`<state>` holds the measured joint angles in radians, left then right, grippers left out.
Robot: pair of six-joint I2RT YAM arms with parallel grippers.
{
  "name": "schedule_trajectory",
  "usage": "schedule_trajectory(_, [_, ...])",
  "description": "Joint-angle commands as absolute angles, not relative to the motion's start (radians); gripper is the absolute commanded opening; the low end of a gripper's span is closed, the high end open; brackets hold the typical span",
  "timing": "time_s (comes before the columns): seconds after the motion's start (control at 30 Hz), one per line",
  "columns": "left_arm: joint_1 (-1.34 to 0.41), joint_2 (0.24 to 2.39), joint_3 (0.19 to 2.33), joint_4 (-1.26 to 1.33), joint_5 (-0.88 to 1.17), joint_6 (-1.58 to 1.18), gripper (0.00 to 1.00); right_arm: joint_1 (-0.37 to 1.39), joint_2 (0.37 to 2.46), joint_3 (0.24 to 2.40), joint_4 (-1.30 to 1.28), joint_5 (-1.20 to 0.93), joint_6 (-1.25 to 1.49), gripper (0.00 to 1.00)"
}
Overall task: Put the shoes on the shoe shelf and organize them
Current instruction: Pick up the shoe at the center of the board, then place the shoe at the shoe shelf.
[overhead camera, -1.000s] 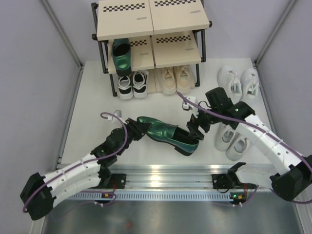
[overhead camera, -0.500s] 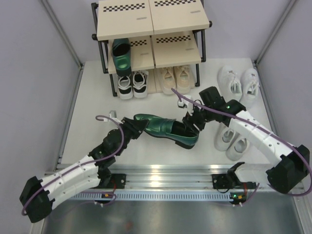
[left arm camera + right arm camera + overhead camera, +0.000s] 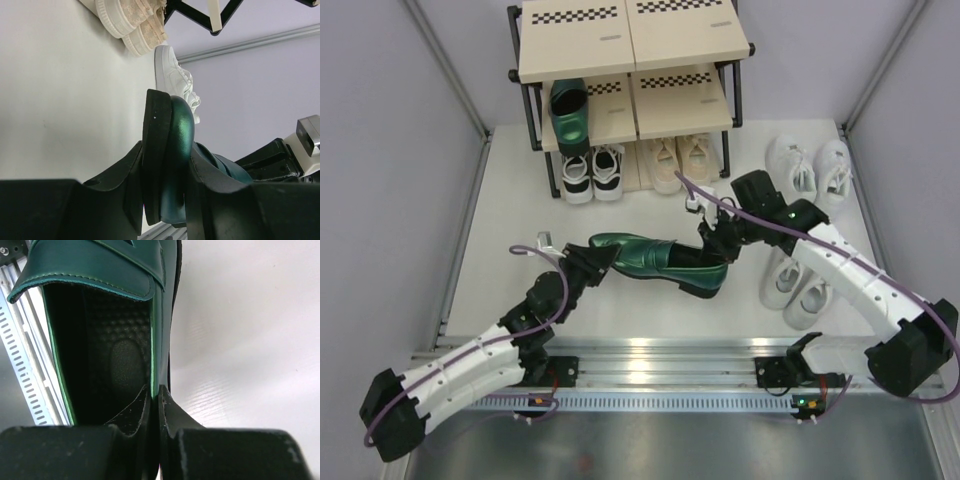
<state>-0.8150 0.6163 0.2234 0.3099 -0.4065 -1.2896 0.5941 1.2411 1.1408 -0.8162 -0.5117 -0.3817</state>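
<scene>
The top external camera looks down from above and behind the arm bases at the near edge of the table, taking in the whole surface out to the shoe shelf at the far edge. The left wrist camera sits close behind the left gripper, tight on the toe of the green shoe and facing the far right corner. The right wrist camera looks from just as near past the right gripper into the same shoe's opening, toward the near-edge rail; that shoe is common to all three views.
</scene>
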Motion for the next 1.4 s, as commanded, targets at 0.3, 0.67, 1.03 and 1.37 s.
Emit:
schedule_trajectory(0.3, [-0.808,0.470,0.429,0.157,-0.434,-1.090,0.97,0.496,1.196,1.301,-0.764,-0.557,-0.310,0.00])
schedule_trajectory(0.67, [-0.808,0.161,0.600,-0.414,-0.594,-0.920,0.98,0.437,1.356,1.601,-0.758,-0.411,-0.161,0.00])
schedule_trajectory(1.03, [-0.810,0.048,0.584,-0.515,-0.595,-0.957,0.98,0.430,1.529,1.842,-0.707,-0.276,0.023,0.00])
schedule_trajectory(1.37, [-0.808,0.051,0.581,-0.515,-0.604,-0.959,0.98,0.436,1.614,1.914,-0.627,-0.187,0.164,0.00])
